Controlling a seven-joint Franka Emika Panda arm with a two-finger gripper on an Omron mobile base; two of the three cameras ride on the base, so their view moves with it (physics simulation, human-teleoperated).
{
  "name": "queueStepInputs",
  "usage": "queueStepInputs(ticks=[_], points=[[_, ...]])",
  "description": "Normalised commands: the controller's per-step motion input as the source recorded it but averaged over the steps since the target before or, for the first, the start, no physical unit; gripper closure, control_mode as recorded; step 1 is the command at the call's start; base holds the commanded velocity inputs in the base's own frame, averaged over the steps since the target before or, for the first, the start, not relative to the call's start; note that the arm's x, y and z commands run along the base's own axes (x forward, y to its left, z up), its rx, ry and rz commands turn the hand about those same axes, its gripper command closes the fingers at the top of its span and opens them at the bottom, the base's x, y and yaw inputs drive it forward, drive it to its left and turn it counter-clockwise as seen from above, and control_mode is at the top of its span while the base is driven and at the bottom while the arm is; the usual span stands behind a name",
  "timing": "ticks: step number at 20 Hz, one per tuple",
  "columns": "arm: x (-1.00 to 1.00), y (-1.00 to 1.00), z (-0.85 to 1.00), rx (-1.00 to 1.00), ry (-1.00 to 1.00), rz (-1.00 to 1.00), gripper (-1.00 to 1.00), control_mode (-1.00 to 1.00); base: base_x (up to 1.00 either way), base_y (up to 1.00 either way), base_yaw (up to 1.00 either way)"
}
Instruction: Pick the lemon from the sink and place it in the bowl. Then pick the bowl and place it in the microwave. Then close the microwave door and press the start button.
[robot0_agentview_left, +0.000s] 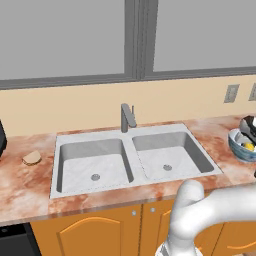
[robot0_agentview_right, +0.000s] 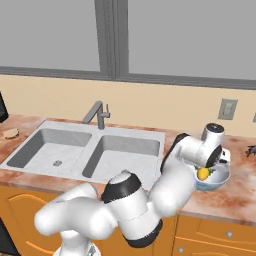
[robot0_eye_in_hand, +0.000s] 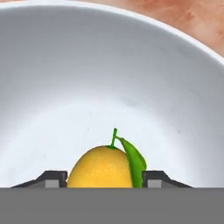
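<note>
The white bowl (robot0_agentview_left: 238, 148) (robot0_agentview_right: 218, 182) stands on the reddish stone counter, right of the double-basin sink (robot0_agentview_left: 129, 161) (robot0_agentview_right: 85, 150). My gripper (robot0_agentview_left: 247, 136) (robot0_agentview_right: 206, 171) (robot0_eye_in_hand: 105, 181) reaches down into the bowl and is shut on the lemon (robot0_agentview_left: 248, 146) (robot0_agentview_right: 202, 173) (robot0_eye_in_hand: 99, 170). In the hand view the yellow fruit with its green leaf sits between the two fingertips (robot0_eye_in_hand: 56, 178), close over the bowl's white inside (robot0_eye_in_hand: 87, 78). Both sink basins hold nothing. The microwave and its door are out of view.
A grey faucet (robot0_agentview_left: 127, 117) (robot0_agentview_right: 99, 114) rises behind the sink. A tan bread-like lump (robot0_agentview_left: 32, 158) (robot0_agentview_right: 11, 133) lies on the counter left of the sink. A black appliance edge (robot0_agentview_left: 1, 140) sits far left. Wall outlets (robot0_agentview_left: 231, 93) (robot0_agentview_right: 227, 109) are behind the bowl.
</note>
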Motion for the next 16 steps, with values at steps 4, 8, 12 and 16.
queueStepInputs(ticks=[4,8,12,16], points=[[0.00,0.00,0.18,0.03,0.00,0.00,-1.00,-1.00,0.00,0.00,0.00],[-0.23,0.08,0.46,0.00,0.00,0.00,-1.00,-1.00,0.00,0.00,0.00],[-0.46,0.29,0.70,-0.02,0.00,0.00,-1.00,-1.00,0.00,0.00,0.00],[-0.71,0.91,0.24,-0.05,0.00,0.04,-1.00,-1.00,0.00,0.00,0.00]])
